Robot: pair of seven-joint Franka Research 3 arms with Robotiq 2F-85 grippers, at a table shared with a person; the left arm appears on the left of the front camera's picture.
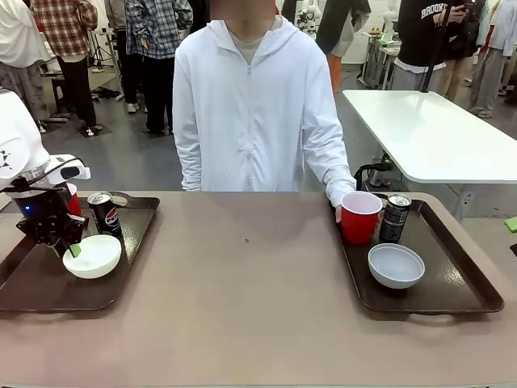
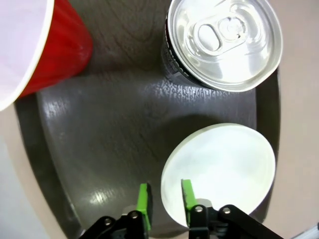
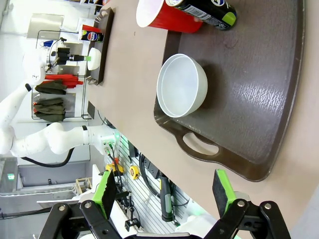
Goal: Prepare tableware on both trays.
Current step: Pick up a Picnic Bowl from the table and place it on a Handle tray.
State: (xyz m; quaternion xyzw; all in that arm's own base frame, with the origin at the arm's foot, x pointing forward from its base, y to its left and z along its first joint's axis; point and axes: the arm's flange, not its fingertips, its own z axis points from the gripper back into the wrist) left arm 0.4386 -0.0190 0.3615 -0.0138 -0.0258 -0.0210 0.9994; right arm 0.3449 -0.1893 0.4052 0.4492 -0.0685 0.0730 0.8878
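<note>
You have one brown table (image 1: 250, 299) carrying everything, and directly on it lie two dark brown trays: the left tray (image 1: 32, 283) near the robot's left edge, the right tray (image 1: 460, 283) well apart opposite (handles cut into their rims).

Robotics lab, white folding table (image 1: 428, 133), onlookers (image 1: 153, 48)

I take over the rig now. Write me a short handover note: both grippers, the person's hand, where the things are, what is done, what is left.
Left gripper: fingers straddle the rim of the cream bowl; grip unclear.
Right gripper: open, empty, off the table's near edge.
Person's hand: on the red cup.
Left tray: bowl, can, cup.
Right tray: grey-white bowl, cup, can.
Done: each tray has all three.
Left: withdraw left gripper.
</note>
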